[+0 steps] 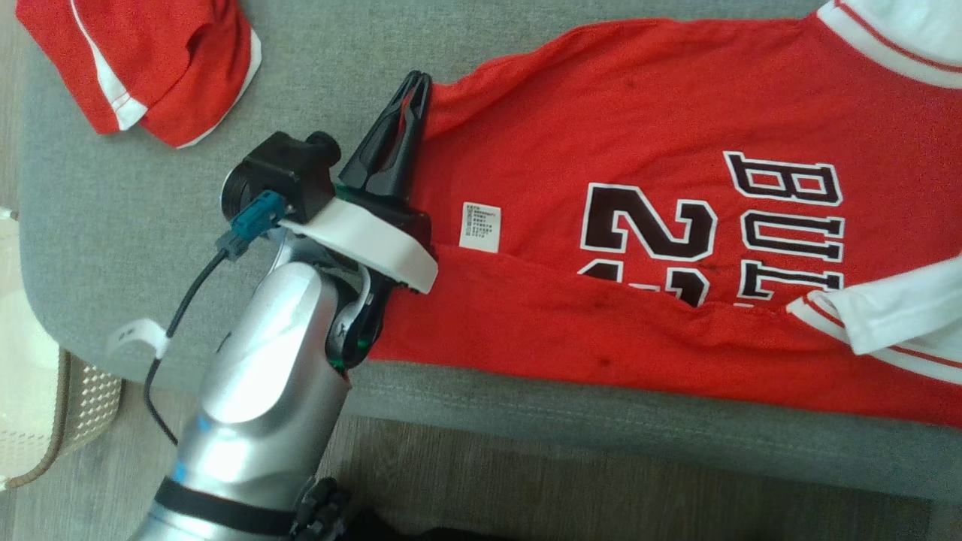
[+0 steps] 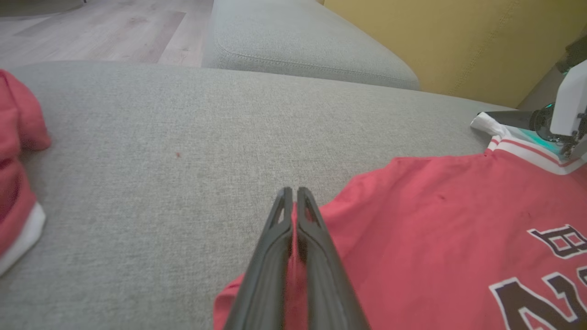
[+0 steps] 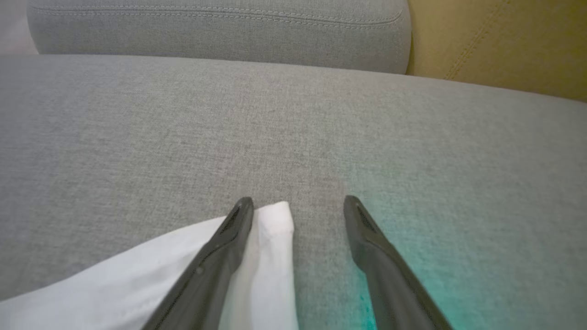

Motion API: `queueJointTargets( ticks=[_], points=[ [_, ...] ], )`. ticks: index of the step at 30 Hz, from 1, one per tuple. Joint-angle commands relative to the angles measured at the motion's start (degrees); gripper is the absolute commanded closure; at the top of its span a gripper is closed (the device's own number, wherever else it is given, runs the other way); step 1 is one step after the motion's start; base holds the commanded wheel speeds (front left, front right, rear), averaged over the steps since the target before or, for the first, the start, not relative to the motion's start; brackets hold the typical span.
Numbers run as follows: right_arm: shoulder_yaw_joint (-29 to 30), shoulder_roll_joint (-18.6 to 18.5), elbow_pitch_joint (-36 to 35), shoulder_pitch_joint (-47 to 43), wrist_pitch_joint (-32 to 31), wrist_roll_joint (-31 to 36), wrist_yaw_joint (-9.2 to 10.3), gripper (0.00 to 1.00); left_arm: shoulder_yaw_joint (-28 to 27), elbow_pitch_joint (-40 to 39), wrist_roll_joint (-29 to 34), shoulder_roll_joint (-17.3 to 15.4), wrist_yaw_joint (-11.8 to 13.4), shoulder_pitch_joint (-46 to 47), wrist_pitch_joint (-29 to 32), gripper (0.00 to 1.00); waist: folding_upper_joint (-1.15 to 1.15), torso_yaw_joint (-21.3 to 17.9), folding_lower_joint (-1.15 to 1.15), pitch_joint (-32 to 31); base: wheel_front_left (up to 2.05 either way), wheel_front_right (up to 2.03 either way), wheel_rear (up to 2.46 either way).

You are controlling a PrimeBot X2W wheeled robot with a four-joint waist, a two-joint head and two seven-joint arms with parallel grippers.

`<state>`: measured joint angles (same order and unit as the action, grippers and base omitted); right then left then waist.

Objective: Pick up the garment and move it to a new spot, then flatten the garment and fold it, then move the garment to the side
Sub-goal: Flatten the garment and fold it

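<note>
1. The left gripper is clamped shut. Its two long dark fingers are pressed together with a bit of red cloth pinched between them, so it's definitely got hold of the shirt.
2. What it's holding is the red jersey, a fabric basketball top with black-and-white lettering and white sleeves with red stripes. The pinch is at the jersey's left edge, up at the far corner of it.
3. From that corner the jersey spreads off to the robot's right, lying pretty flat. Its near edge is flipped up over the lower part of the big number, and a small white label sits just right of the gripper's body.
4. The right gripper has its jaws wide apart. The tip of a white sleeve lies between the fingers, up against the left one, and nothing is squeezed.
5. It all lies on a grey woven-fabric cushion.
6. A second red garment with white trim is bunched at the far left corner, well apart from the jersey.
7. Further out there's mustard-yellow upholstery behind, wooden floor in front and a pale perforated basket at the left.
</note>
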<state>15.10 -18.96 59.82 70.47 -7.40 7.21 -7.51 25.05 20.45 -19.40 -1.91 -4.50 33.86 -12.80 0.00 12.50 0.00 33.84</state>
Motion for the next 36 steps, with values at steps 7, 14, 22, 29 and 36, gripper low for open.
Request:
queueJointTargets(
  ticks=[7,14,22,29,36],
  points=[
    [0.2,1.5,3.5,1.4,-0.3,2.1,0.02,1.00,-1.3,-0.3,-1.0,-1.0,1.0,2.2,-1.1,1.00,0.00,-0.1,0.00,0.0,0.00,0.00,0.00],
    [0.2,2.1,5.2,1.7,2.6,2.6,0.02,1.00,-1.7,1.3,-1.2,-1.4,1.3,2.4,-1.4,1.00,0.00,-1.5,0.00,-1.6,0.00,0.00,0.00],
    [-2.4,4.8,7.2,1.4,9.6,0.3,0.02,1.00,-3.0,3.8,-1.7,-2.6,2.0,2.1,-1.7,1.00,0.00,-4.4,0.00,-5.6,0.00,0.00,0.00],
    [-7.0,7.1,8.7,0.3,13.8,-5.0,0.02,1.00,-4.7,6.3,-2.1,-4.7,3.0,0.9,-1.9,1.00,0.00,-8.1,0.00,-10.4,0.00,0.00,0.00],
    [-13.7,9.8,8.0,-4.2,13.8,-14.0,0.02,1.00,-6.8,7.4,-2.7,-7.4,4.2,-4.0,-2.0,1.00,0.00,-12.0,0.00,-16.1,0.00,0.00,0.00]
  ],
)
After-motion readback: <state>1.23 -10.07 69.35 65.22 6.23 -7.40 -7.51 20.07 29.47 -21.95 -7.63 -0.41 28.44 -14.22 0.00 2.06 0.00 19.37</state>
